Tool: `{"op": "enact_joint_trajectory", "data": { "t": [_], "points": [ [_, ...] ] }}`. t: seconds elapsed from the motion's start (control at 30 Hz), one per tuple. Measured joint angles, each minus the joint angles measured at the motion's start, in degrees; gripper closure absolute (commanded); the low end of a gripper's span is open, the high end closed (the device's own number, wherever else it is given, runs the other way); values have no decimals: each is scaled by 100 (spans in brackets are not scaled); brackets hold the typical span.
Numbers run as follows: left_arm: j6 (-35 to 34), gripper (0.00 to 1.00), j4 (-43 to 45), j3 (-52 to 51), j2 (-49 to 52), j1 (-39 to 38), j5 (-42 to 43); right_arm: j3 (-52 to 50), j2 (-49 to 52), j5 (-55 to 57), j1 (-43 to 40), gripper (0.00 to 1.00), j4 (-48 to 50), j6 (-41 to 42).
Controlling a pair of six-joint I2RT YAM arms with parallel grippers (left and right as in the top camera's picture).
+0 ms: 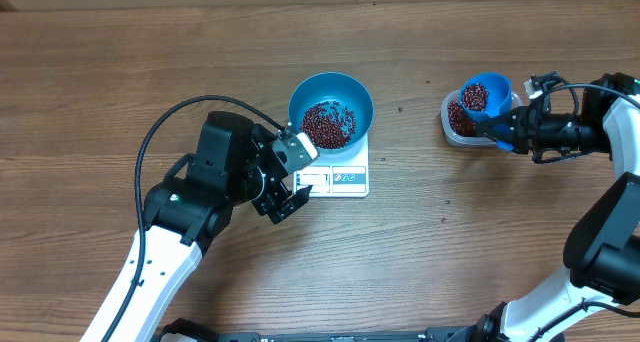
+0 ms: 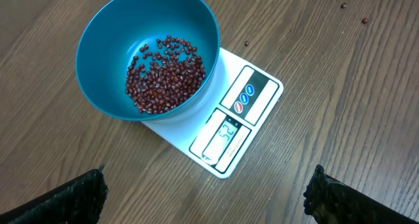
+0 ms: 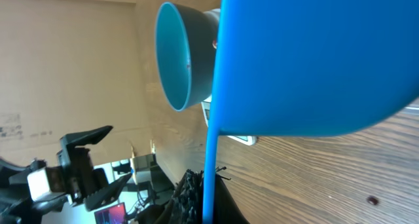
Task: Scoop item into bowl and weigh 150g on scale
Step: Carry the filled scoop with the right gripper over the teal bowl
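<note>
The bowl [image 1: 331, 92] sits on the back part of the scale [image 1: 345, 179], leaving the display and buttons uncovered. A shallow layer of beans [image 2: 163, 76] covers its bottom. The digits on the display are too small to read with confidence, though with so little in the bowl the target weight looks some way off.

The left claw [image 1: 298, 177] hangs released, jaws spread wide, just beside the scale's near edge and gripping nothing. The right claw [image 1: 508, 132] is clenched on the handle of a small blue scoop [image 1: 485, 95], which is above the clear tub [image 1: 449, 125] at the right of the bench [image 1: 120, 72]. The scoop appears to carry a load of beans, and more lie in the tub.

The beans are tiny, hard and smooth, so they will probably pour like gravel and roll off at the slightest tilt. A few strays already lie on the wood. The scoop is stiff, light plastic and best held by its handle, as it is now, with the cup kept level until it is over the bowl. The bowl is light and smooth-walled, so a knock could slide it across the scale; the rim is the place to steady it.
</note>
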Motion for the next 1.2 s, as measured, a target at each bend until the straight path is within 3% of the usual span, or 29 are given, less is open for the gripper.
{"op": "enact_joint_trajectory", "data": {
  "t": [0.43, 0.83, 1.2],
  "points": [
    [0, 0, -7, -2, 0, 0, 0, 55, 0, -387, 136, 96, -470, -726],
    [0, 1, -7, 0, 0, 0, 0, 848, 0, -481, 1248, 96, -682, -879],
    [0, 0, -7, 0, 0, 0, 0, 1231, 0, 52, 2310, 96, 203, 136]
  ]
}}
